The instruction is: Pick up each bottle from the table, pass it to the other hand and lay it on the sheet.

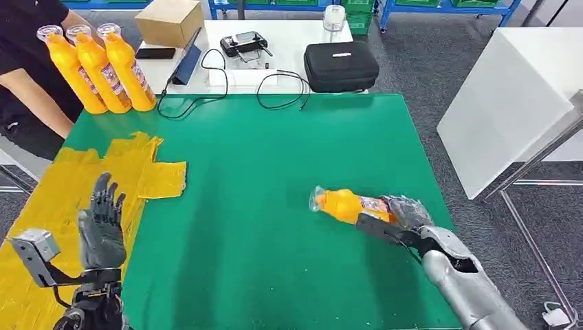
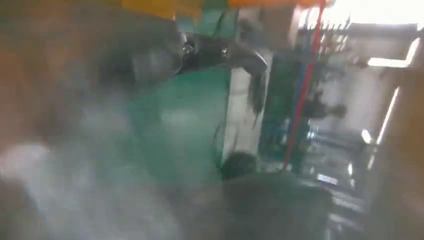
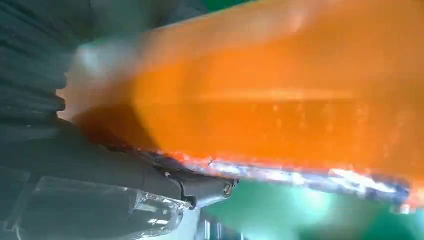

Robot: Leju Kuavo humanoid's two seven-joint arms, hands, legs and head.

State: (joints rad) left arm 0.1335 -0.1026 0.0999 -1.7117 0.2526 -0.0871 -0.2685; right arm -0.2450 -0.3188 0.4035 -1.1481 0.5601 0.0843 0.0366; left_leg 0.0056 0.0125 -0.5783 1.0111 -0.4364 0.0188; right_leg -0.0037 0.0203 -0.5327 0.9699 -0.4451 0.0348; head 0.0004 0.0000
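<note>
My right hand (image 1: 402, 218) grips an orange bottle (image 1: 346, 205) by its base end, on its side just above the green table (image 1: 275, 158), cap pointing left. The same bottle (image 3: 280, 100) fills the right wrist view, blurred, lying against the hand's dark fingers (image 3: 200, 187). At the near left my left hand (image 1: 102, 223) is raised, fingers spread upward and holding nothing, over the yellow sheet (image 1: 48, 199). Three more orange bottles (image 1: 103, 65) stand together at the table's far left corner. The left wrist view is blurred; a dark finger (image 2: 225, 52) shows over green table.
A person in black (image 1: 27, 75) stands at the far left beside the standing bottles. Behind the table lie a cardboard box (image 1: 168, 20), a black case (image 1: 340, 65), a controller (image 1: 244, 45) and cables. A white table (image 1: 515, 89) stands on the right.
</note>
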